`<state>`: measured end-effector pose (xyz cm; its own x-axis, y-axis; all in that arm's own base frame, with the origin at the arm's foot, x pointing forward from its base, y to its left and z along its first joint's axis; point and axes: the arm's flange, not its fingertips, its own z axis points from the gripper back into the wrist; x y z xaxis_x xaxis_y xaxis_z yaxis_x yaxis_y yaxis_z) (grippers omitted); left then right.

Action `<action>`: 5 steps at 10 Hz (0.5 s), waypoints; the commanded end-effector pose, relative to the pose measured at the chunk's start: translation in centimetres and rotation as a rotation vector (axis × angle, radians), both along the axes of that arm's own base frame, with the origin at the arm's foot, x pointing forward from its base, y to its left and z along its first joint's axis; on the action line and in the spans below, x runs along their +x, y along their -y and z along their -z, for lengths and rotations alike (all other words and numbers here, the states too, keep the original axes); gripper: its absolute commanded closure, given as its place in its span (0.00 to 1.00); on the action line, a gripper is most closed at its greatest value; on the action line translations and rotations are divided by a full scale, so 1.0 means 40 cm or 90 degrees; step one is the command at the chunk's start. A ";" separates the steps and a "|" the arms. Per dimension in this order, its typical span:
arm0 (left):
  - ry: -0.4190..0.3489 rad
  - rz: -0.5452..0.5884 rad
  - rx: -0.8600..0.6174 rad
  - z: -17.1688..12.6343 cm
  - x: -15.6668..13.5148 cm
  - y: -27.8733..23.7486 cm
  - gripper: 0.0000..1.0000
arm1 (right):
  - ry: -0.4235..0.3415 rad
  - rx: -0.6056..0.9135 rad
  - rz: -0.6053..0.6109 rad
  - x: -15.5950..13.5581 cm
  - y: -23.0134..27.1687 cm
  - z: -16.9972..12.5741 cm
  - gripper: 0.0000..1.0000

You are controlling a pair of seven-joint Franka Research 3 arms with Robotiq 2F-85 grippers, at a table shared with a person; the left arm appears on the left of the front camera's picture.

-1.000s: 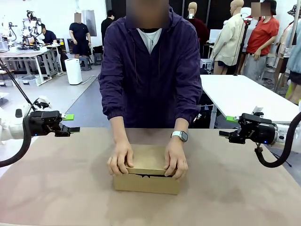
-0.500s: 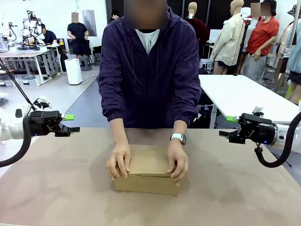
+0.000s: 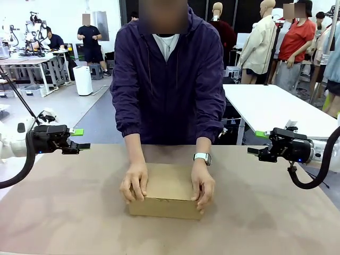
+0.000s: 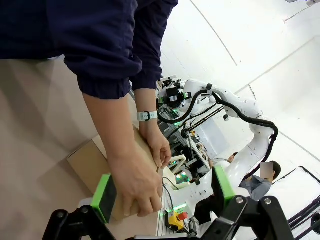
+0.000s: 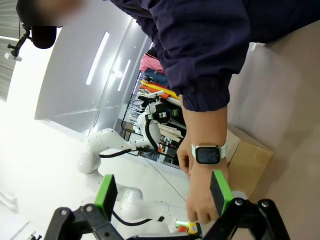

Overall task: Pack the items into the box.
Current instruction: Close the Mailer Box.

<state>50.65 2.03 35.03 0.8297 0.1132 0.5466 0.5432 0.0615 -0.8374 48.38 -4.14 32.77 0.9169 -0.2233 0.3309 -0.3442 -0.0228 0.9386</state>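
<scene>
At the bench's centre sits the brown cardboard box (image 3: 166, 195), its flap lid lying flat and closed over the top. Both of the person's hands rest on it: one hand (image 3: 134, 183) wraps the box's end toward the robot's left, the other hand (image 3: 203, 185) presses the end toward the robot's right, fingers curled over the front edge. A white-banded smartwatch (image 3: 202, 157) sits on the wrist of that second hand. The person wears a dark purple zipped hoodie (image 3: 169, 79) and stands at the far side of the tan bench (image 3: 64, 212).

Left gripper (image 3: 81, 139) hovers above the bench's left side, well apart from the box, its fingers spread open and gripping nothing. Right gripper (image 3: 256, 143) hovers likewise above the right side, fingers also open and empty.

Left wrist view: green finger pads (image 4: 104, 198) frame the box (image 4: 90, 161) and the person's nearer hand (image 4: 135, 182). Right wrist view: green pads (image 5: 221, 192) frame the watch (image 5: 208, 153) and the box's corner (image 5: 248, 155).
</scene>
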 end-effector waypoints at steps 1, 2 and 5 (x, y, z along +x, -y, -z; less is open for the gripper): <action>0.012 -0.003 -0.009 -0.005 0.001 -0.003 0.00 | -0.004 0.005 -0.004 0.003 -0.002 -0.008 0.00; 0.012 -0.003 -0.009 -0.005 0.001 -0.003 0.00 | -0.004 0.005 -0.004 0.003 -0.002 -0.008 0.00; 0.012 -0.003 -0.009 -0.005 0.001 -0.003 0.00 | -0.004 0.005 -0.004 0.003 -0.002 -0.008 0.00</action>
